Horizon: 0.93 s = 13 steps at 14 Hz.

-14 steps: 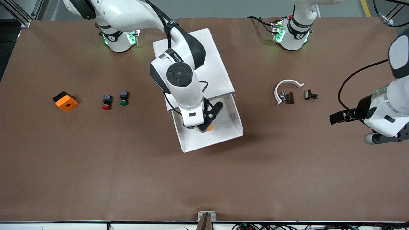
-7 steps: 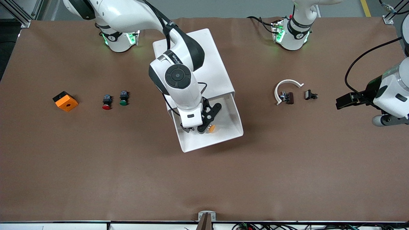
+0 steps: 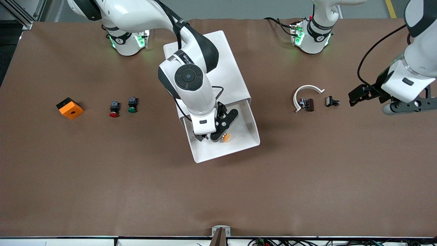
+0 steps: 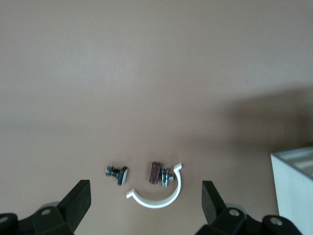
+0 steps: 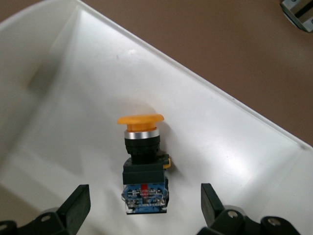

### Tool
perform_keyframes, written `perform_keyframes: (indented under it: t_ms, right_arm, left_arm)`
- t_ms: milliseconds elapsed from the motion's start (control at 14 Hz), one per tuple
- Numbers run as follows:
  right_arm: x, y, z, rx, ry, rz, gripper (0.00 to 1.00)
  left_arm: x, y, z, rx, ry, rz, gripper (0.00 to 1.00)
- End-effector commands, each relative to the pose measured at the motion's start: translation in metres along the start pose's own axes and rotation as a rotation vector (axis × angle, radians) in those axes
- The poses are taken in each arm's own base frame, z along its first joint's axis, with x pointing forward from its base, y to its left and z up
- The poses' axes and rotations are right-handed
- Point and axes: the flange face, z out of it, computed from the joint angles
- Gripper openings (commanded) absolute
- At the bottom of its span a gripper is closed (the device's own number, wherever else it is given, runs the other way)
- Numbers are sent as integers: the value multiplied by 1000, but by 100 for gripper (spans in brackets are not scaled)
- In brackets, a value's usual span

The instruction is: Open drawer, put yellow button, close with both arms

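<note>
Drawer pulled out of cabinet, tray open toward front camera. Yellow button lying on its side in drawer, cap pointing to drawer wall. Right hand above button, released, fingers spread either side, not touching. Left hand spread wide, hanging over tabletop toward left arm's end, above white clip and small black part.

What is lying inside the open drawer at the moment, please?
The yellow button lies on its side on the drawer floor, with the right pincer open above it. The arm covers part of the floor in the front view.
</note>
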Motion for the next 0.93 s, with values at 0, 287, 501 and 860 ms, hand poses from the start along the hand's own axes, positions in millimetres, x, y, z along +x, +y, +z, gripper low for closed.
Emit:
perform_keyframes:
  t_ms: [0,287,501,860]
  right_arm:
    - [5,-11,-24,18,34,122,100]
    - [0,-16,-59,49,40,277,100]
    - [-14,-10,-88,40,-11,292,100]
    - [-63,0,-171,9,-126,427,100]
  left_arm:
    - [-21,3,-3,9,-3,14,100]
    - [-20,14,-2,10,-4,28,100]
    - [-18,12,-4,11,16,33,100]
    - [-14,-16,-10,13,35,-4,100]
